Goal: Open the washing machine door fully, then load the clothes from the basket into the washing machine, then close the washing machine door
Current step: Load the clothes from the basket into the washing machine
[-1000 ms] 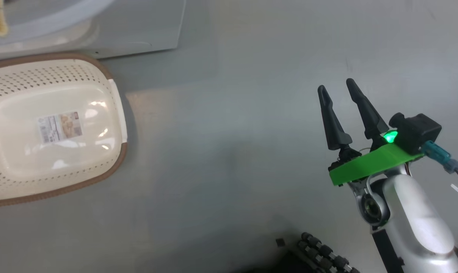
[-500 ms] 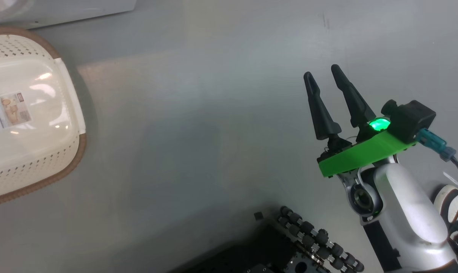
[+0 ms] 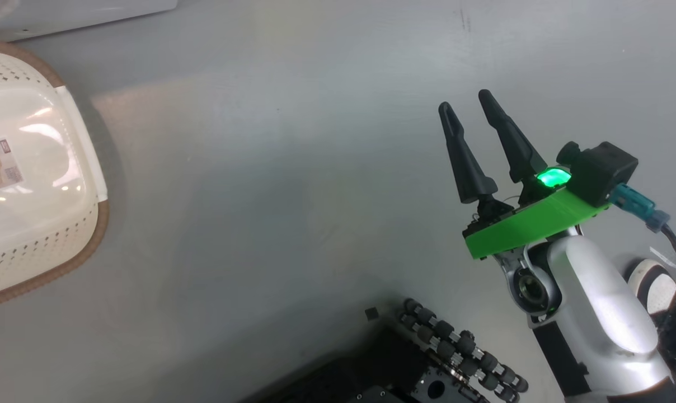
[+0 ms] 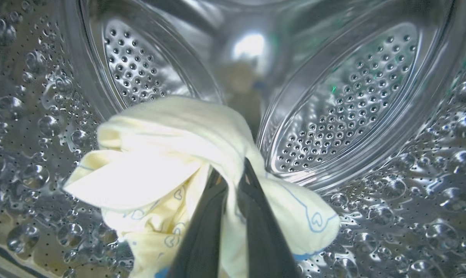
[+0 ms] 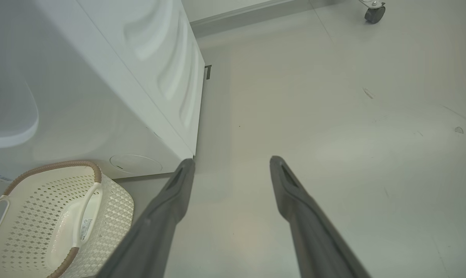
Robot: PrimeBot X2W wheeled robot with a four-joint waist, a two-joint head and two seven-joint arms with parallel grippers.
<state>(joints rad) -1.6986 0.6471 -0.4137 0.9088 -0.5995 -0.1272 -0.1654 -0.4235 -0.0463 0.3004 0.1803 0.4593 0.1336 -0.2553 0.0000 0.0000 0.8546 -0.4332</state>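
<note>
1. Since a second ago your head camera has swung to the right. The basket point(image 3: 41, 246) now sits cut off at that view's left edge, and the washing machine point(image 3: 64, 14) is only a white sliver at top left. The camera moved, not the things. The right gripper point(image 3: 464, 101) keeps much the same spot in that view.
2. Your left gripper point(image 4: 233, 181) is inside the washing machine, its fingers pressed almost together and pinching a cream-yellow garment point(image 4: 159, 166) with thin blue line print.
3. The garment is draped over the fingertips, with folds hanging to both sides. The steel drum point(image 4: 333, 116) surrounds it, and the drum's back lies straight ahead along the fingers. I judge that letting go is what's left, though the cloth bunched round the fingers may cling as you withdraw.
4. The right gripper is spread wide and empty over the floor point(image 3: 315, 196), well apart from the washing machine's corner, so the left arm is the one at the load.
5. The left wrist view gives you the grip. The right wrist view gives the basket just in front of the washing machine, its sticker point(image 5: 87, 226) uncovered, so it is probably emptied.
</note>
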